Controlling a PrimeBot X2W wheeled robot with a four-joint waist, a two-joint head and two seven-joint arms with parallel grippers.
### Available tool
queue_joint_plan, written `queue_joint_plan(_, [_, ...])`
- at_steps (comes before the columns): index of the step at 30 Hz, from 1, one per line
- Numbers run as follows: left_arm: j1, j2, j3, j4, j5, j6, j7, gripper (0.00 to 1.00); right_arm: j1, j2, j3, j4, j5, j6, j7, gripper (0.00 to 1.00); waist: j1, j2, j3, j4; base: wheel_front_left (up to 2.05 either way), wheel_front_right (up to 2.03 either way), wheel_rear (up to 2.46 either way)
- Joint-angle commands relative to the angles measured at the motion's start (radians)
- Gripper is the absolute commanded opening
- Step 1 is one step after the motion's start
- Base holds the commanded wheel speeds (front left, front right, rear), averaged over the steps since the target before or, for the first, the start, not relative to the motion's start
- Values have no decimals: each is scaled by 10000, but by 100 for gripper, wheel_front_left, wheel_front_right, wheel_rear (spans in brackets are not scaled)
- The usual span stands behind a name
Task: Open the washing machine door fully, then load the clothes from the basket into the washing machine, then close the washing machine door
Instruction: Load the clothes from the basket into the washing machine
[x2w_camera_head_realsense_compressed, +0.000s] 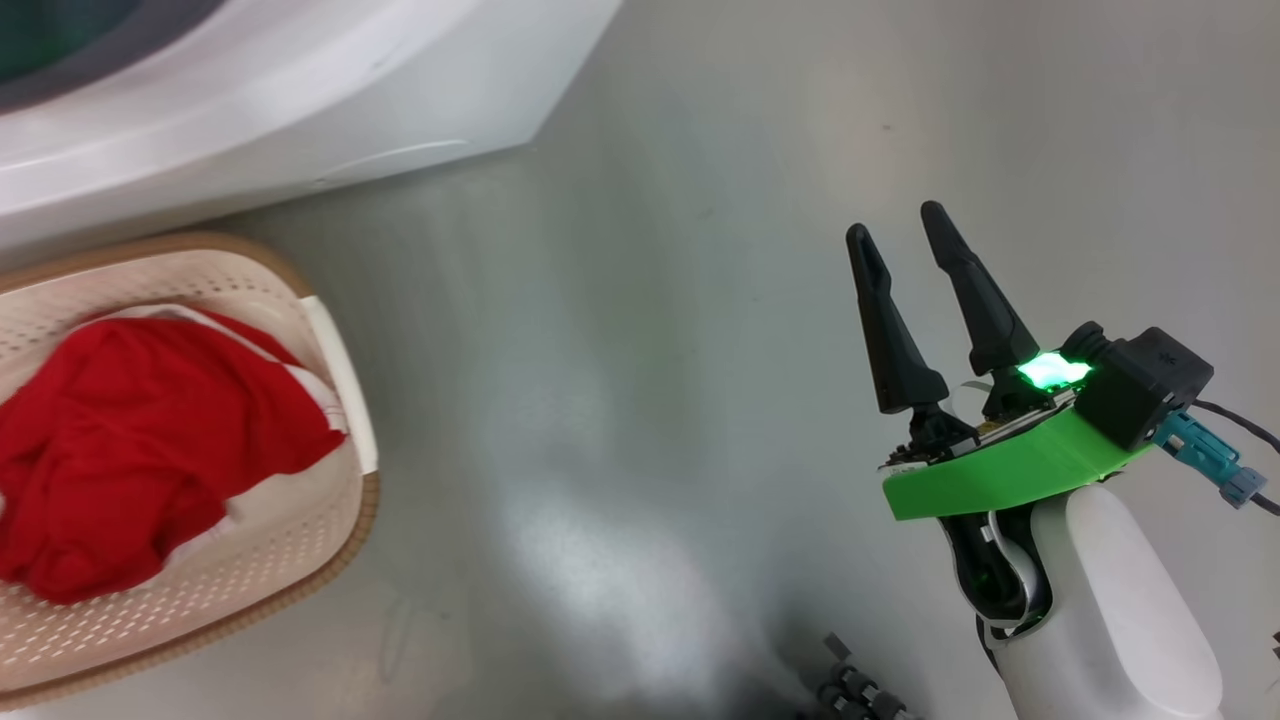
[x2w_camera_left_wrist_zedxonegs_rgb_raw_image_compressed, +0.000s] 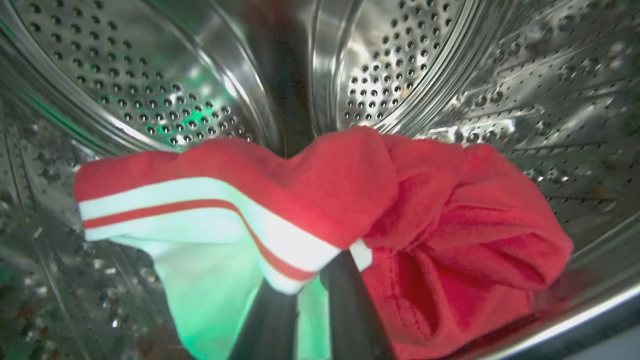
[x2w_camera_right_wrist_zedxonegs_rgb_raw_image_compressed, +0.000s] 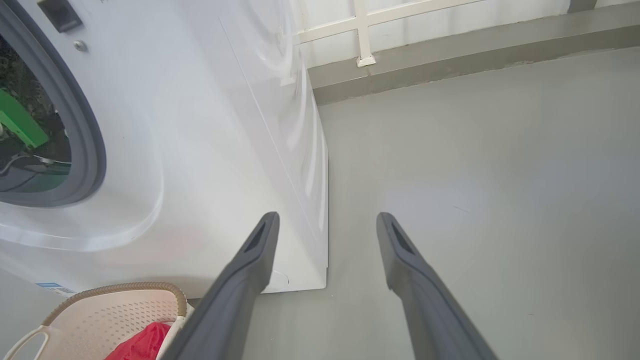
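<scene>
left wrist view | clothes (x2w_camera_left_wrist_zedxonegs_rgb_raw_image_compressed: 425, 210) pinched in left gripper (x2w_camera_left_wrist_zedxonegs_rgb_raw_image_compressed: 311, 287) (inside drum (x2w_camera_left_wrist_zedxonegs_rgb_raw_image_compressed: 150, 90))

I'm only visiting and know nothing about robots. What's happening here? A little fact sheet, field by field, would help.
Left claw: shut on a red-and-white garment, inside the steel drum
Right claw: open, holding nothing, above the grey floor
Basket: on the floor at the foot of the washing machine
Basket contents: red clothes, not yet loaded

Bright diffuse light, floor (x2w_camera_head_realsense_compressed: 600, 560) glare, glinting drum (x2w_camera_left_wrist_zedxonegs_rgb_raw_image_compressed: 150, 90)
</scene>
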Motion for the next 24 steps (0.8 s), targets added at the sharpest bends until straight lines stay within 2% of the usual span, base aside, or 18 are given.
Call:
queue_joint_plan(1, [-220, 465, 53, 50, 145, 113, -35, 11, 135, 37, 194, -246, 61, 16, -48, 100, 0, 0, 179, -240, 0, 0, 0])
queue_joint_plan(2, [-298, 464, 47, 269, 135, 132, 21, 47, 149, 46, 178, -254, 59, 16, -48, 100, 0, 0, 182, -255, 0, 0, 0])
queue_joint_plan(3, [-365, 452, 44, 466, 119, 139, 64, 96, 164, 53, 156, -261, 53, 16, -48, 100, 0, 0, 179, -252, 0, 0, 0])
queue_joint_plan(4, [-440, 454, 23, 595, 129, 136, 38, 100, 179, 58, 131, -266, 44, 16, -48, 100, 0, 0, 175, -238, 0, 0, 0])
queue_joint_plan(15, [-308, -69, -207, 1241, -92, -71, -358, 100, 37, -77, 154, -124, -62, 16, -48, 100, 0, 0, -230, 467, 0, 0, 0])
queue_joint_plan(21, [115, -136, -252, 1052, -197, -120, -419, 100, 79, -202, 147, -70, -65, 16, -48, 100, 0, 0, -465, 696, 0, 0, 0])
queue_joint_plan(24, [573, -163, -147, 468, -271, -136, -426, 100, 86, -270, 189, -24, -51, 16, -48, 100, 0, 0, -678, 824, 0, 0, 0])
